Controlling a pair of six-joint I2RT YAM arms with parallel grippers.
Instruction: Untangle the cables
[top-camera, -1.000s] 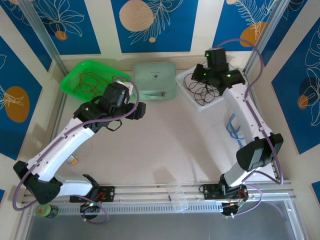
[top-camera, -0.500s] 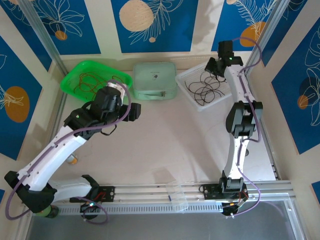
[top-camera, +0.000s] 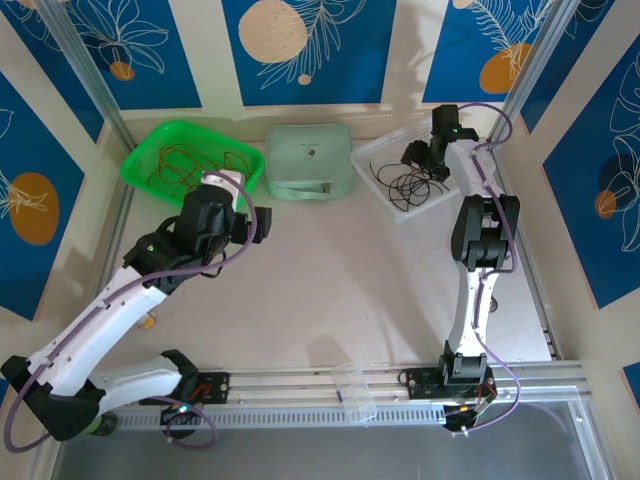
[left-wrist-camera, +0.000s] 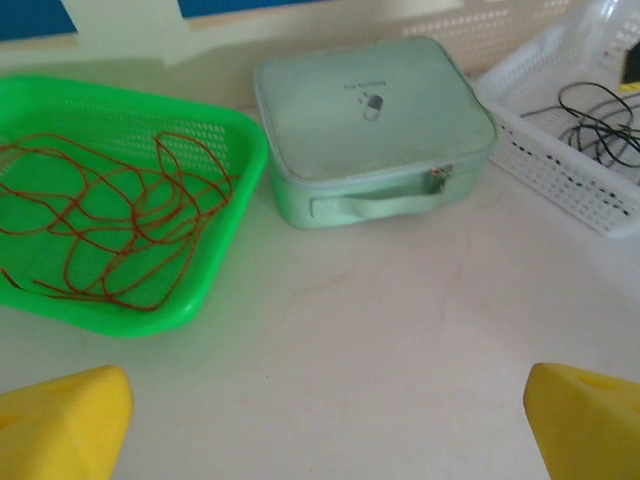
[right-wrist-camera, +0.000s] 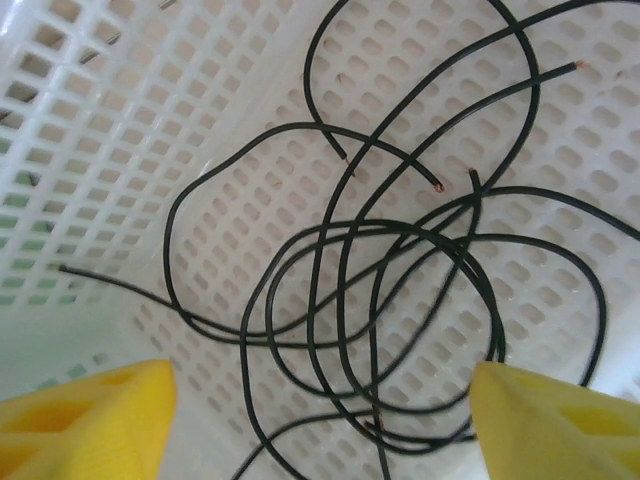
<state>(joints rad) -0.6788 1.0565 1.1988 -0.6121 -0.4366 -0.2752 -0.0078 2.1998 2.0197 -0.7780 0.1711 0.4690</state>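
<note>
Thin red cables (top-camera: 190, 165) lie in loose curls inside the green basket (top-camera: 140, 165) at the back left; the left wrist view shows the same cables (left-wrist-camera: 110, 215) ahead to the left. Black cables (top-camera: 405, 182) coil in the white perforated basket (top-camera: 385, 205) at the back right. My right gripper (top-camera: 420, 155) hovers open just over the black cables (right-wrist-camera: 380, 290), with its yellow fingertips (right-wrist-camera: 90, 415) wide apart on either side of the loops. My left gripper (top-camera: 243, 210) is open over bare table, its fingertips (left-wrist-camera: 585, 415) holding nothing.
A mint-green zip case (top-camera: 310, 160) sits between the two baskets, straight ahead of the left gripper (left-wrist-camera: 375, 130). A clear plastic cup (top-camera: 355, 392) lies by the near rail. The white basket's corner (left-wrist-camera: 560, 170) reaches into the left wrist view.
My right arm has stretched out straight and brought its gripper down over the black cables in the white basket. My left arm has drawn back slightly toward the near left.
</note>
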